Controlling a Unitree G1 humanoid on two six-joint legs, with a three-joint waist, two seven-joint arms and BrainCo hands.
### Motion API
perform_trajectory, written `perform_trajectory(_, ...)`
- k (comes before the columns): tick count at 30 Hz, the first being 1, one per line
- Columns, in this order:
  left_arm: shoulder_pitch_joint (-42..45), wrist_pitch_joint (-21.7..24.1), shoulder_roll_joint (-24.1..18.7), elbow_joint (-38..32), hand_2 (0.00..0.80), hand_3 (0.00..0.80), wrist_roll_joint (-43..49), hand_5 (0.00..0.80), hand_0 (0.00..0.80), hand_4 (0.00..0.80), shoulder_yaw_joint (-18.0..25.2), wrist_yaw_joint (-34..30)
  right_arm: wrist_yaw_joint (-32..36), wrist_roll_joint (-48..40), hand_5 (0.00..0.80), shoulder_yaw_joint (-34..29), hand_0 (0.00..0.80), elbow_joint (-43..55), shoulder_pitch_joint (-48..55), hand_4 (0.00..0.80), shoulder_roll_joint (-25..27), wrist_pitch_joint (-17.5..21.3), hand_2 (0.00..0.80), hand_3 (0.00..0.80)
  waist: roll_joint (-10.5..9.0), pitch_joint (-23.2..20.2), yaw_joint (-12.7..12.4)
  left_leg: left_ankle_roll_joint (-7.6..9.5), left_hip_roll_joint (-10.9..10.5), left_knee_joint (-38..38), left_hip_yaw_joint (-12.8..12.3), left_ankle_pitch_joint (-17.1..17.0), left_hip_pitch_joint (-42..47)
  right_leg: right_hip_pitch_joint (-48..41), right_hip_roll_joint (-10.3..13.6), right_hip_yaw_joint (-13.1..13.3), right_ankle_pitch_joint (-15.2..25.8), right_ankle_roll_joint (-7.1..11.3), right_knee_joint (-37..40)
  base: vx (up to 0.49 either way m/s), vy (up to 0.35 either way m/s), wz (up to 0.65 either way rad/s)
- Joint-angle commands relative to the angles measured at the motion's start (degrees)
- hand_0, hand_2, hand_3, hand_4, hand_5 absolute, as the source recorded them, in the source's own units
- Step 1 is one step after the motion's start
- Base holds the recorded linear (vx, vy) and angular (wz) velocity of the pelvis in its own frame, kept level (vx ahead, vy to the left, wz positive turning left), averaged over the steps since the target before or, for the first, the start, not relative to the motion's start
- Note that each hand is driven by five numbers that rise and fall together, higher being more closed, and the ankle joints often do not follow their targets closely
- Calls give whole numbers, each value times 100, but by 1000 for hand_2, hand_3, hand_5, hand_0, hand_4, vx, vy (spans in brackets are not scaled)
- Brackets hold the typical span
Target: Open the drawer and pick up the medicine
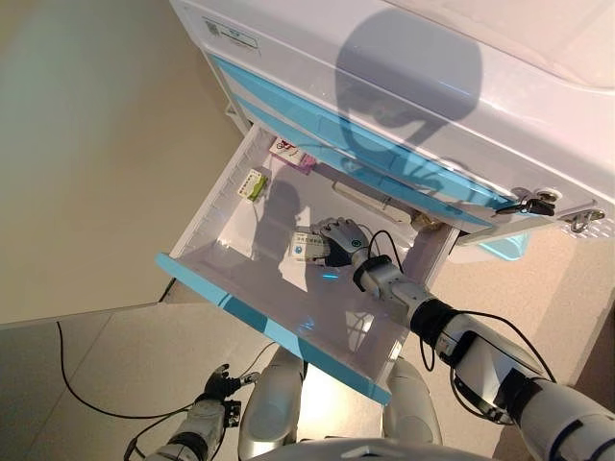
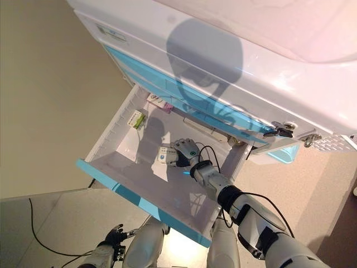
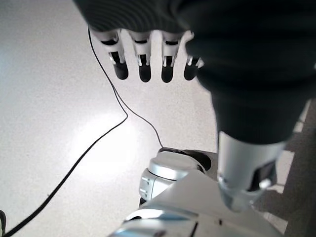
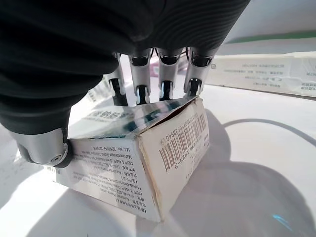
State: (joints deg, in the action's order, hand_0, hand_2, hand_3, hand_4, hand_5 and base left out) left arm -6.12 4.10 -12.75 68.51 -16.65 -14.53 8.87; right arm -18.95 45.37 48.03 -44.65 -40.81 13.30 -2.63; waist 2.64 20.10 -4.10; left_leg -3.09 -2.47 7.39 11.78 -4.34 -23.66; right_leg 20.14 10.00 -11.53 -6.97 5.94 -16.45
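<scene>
White printed cardboard, the rectangular medicine box (image 4: 143, 163) is lying on the smooth drawer (image 1: 231, 240) floor, the right hand (image 1: 341, 240) clamping it, fingers (image 4: 140, 89) over its top, thumb at its side. Beyond the fingertips, a long white box (image 4: 266, 74) is lying. The left hand (image 3: 163, 29) is hanging, fingers straight.

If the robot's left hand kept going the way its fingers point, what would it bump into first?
Probably just the floor. The left hand hangs low beside the robot, fingers straight, pointing down at bare floor with nothing in between, though depth is hard to judge.
</scene>
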Motion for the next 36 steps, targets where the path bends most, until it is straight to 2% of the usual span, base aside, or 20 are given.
perform_trajectory(1, -177, -81, -73, 219, 0, 0, -2, 0, 0, 0, 121, 57, 328, -351, 800, 194, 800, 129, 207, 800, -78, 64, 800, 800, -276, 47, -118, 294, -412, 133, -254, 441, 138, -146, 151, 224, 564, 120, 437, 0, 0, 0)
perform_trajectory(6, -158, -115, -107, 248, 0, 0, 11, 0, 0, 0, 235, 72, 457, -704, 800, 109, 800, 523, 200, 800, -48, 122, 800, 800, -349, -8, -65, 298, -344, 70, -377, 458, 237, -166, 90, 305, 602, 132, 500, 8, 1, -5)
perform_trajectory(14, -57, -199, -202, 283, 0, 0, 105, 0, 0, 0, 409, 57, 836, -2002, 800, -252, 800, 1222, 460, 800, -76, 233, 800, 800, -454, -172, 61, 278, -183, -50, -646, 457, 470, -311, -61, 444, 697, 147, 758, 9, -5, -23)
perform_trajectory(15, -9, -243, -244, 317, 0, 0, 179, 0, 0, 0, 512, 36, 987, -2309, 800, -344, 800, 1606, 522, 800, 48, 283, 800, 800, -501, -241, 110, 272, -154, -61, -705, 472, 557, -384, -103, 483, 698, 138, 809, 23, -14, -28)
perform_trajectory(18, 84, -277, -299, 329, 0, 0, 233, 0, 0, 0, 658, 15, 1177, -2385, 800, -452, 800, 2123, 543, 800, 272, 324, 800, 800, -552, -332, 134, 261, -106, -71, -772, 501, 687, -502, -155, 518, 703, 128, 886, 21, -29, -25)
perform_trajectory(27, 268, -391, -563, 402, 0, 0, 359, 0, 0, 0, 1123, -186, 1999, -3140, 800, -771, 800, 3416, 659, 800, 834, 414, 800, 800, -667, -635, 162, 193, 7, -264, -819, 467, 1058, -922, -292, 450, 727, 84, 1213, 13, -48, -9)
perform_trajectory(28, 283, -406, -613, 435, 0, 0, 395, 0, 0, 0, 1201, -222, 2156, -3343, 800, -767, 800, 3525, 654, 800, 887, 434, 800, 800, -678, -676, 148, 182, 15, -280, -830, 467, 1106, -979, -307, 442, 730, 83, 1250, 31, -50, 1)
perform_trajectory(29, 349, -444, -705, 460, 0, 0, 489, 0, 0, 0, 1279, -328, 2617, -4031, 800, -730, 800, 3774, 636, 800, 976, 366, 800, 800, -708, -796, 128, 167, 28, -331, -852, 471, 1235, -1109, -348, 431, 736, 76, 1328, 32, -50, 1)
perform_trajectory(31, 381, -467, -733, 497, 0, 0, 511, 0, 0, 0, 1315, -371, 2743, -4254, 800, -736, 800, 3873, 630, 800, 999, 348, 800, 800, -720, -846, 129, 162, 40, -358, -867, 474, 1294, -1185, -365, 435, 730, 71, 1370, 61, -31, -1)
perform_trajectory(32, 422, -487, -813, 533, 0, 0, 542, 0, 0, 0, 1378, -485, 3175, -5091, 800, -692, 800, 4123, 499, 800, 1144, 201, 800, 800, -752, -984, 124, 145, 61, -435, -893, 462, 1419, -1303, -397, 422, 739, 69, 1448, 63, -23, -1)
perform_trajectory(33, 421, -487, -812, 533, 0, 0, 542, 0, 0, 0, 1379, -487, 3179, -5101, 800, -695, 800, 4137, 499, 800, 1154, 191, 800, 800, -750, -978, 124, 144, 62, -443, -893, 460, 1429, -1313, -397, 422, 740, 69, 1454, 64, -38, 2)
perform_trajectory(34, 480, -484, -883, 517, 0, 0, 496, 0, 0, 0, 1433, -581, 3441, -5990, 800, -614, 800, 4287, 302, 800, 1298, -39, 800, 800, -782, -1106, 108, 128, 84, -521, -909, 435, 1525, -1414, -414, 401, 749, 69, 1522, 31, -21, 0)
perform_trajectory(35, 480, -484, -883, 517, 0, 0, 496, 0, 0, 0, 1433, -581, 3441, -5990, 800, -614, 800, 4287, 302, 800, 1298, -39, 800, 800, -782, -1106, 108, 128, 84, -521, -909, 435, 1525, -1414, -414, 401, 749, 69, 1522, 49, -32, 1)
perform_trajectory(36, 507, -484, -919, 517, 0, 0, 484, 0, 0, 0, 1432, -641, 3539, -6565, 800, -526, 800, 4287, 149, 800, 1390, -163, 800, 800, -802, -1177, 92, 115, 107, -593, -910, 405, 1596, -1479, -420, 380, 760, 65, 1565, 35, -23, -3)
